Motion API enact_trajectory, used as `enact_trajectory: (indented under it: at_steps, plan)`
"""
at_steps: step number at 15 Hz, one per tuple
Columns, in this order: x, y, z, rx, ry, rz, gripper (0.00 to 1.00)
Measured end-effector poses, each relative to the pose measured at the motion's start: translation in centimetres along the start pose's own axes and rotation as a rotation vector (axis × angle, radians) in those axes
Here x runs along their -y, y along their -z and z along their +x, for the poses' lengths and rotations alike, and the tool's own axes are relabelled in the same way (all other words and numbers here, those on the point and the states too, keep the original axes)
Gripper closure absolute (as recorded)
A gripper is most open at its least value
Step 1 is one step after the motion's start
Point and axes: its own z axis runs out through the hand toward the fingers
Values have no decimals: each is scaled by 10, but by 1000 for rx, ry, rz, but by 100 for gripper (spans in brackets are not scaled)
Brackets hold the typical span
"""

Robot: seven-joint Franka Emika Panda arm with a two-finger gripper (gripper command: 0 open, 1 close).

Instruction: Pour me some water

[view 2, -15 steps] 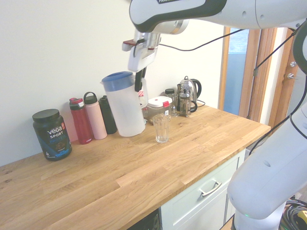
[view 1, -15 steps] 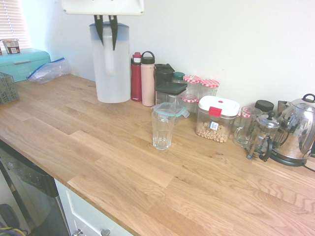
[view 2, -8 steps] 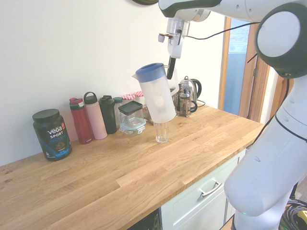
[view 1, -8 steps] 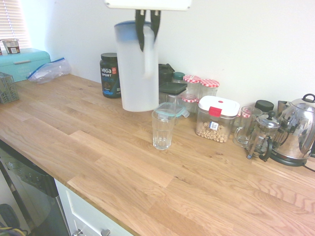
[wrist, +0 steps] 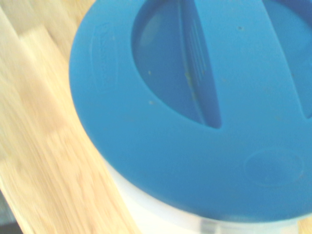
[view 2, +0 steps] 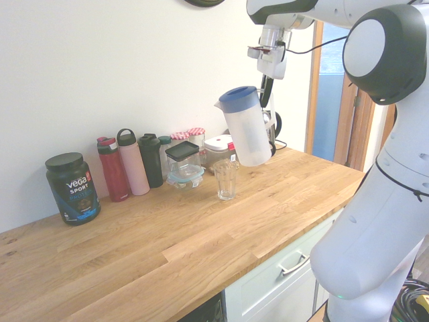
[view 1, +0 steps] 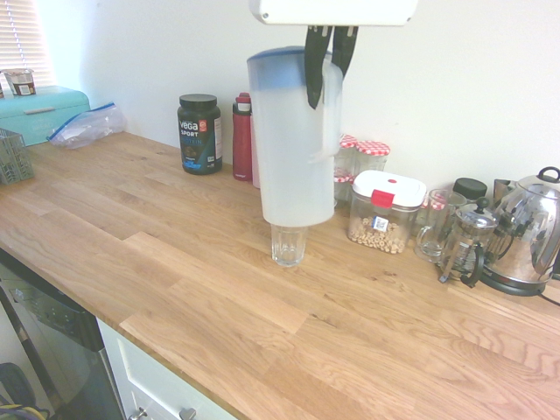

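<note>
Holding: the white arm's two-finger gripper (view 1: 330, 57), pointing down, is closed on the handle of the frosted white plastic pitcher with a blue lid (view 1: 293, 140).
Pitcher position: lifted clear of the wooden countertop (view 1: 175, 254), tilted slightly in the second exterior view, its base near the glass's rim; whether it stands directly over the glass cannot be told.
Pitcher lid: blue (wrist: 195, 107), round, fills most of the wrist view, with a raised ridge across a recessed centre.
Glass: clear ribbed drinking tumbler (view 2: 226, 179), upright on the countertop, apart from the row of containers at the wall; in the first exterior view only its lower part (view 1: 287, 247) shows beneath the pitcher.
Glass contents: cannot tell.
Left of glass, first exterior view: dark supplement tub with a black lid (view 1: 199, 134), red bottle (view 1: 242, 138), both upright against the wall.
Right of glass, first exterior view: clear storage box with a white lid and red clasp (view 1: 384, 210), jars with red-checked lids (view 1: 372, 153), glass mug (view 1: 435, 226), small French press (view 1: 470, 242), polished steel kettle (view 1: 530, 232).
Far end of counter: turquoise bread bin (view 1: 39, 111) with a clear zip bag (view 1: 86, 125) lying beside it.
Second exterior view, at wall: pink bottle with a black loop cap (view 2: 133, 164), dark green bottle (view 2: 150, 161), black-lidded clear container (view 2: 183, 161).
</note>
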Motion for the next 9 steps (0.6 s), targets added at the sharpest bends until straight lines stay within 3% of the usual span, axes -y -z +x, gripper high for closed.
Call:
enact_trajectory:
  at_steps: [9]
  plan:
    - [-43,-59,-9,112,29,-111,100]
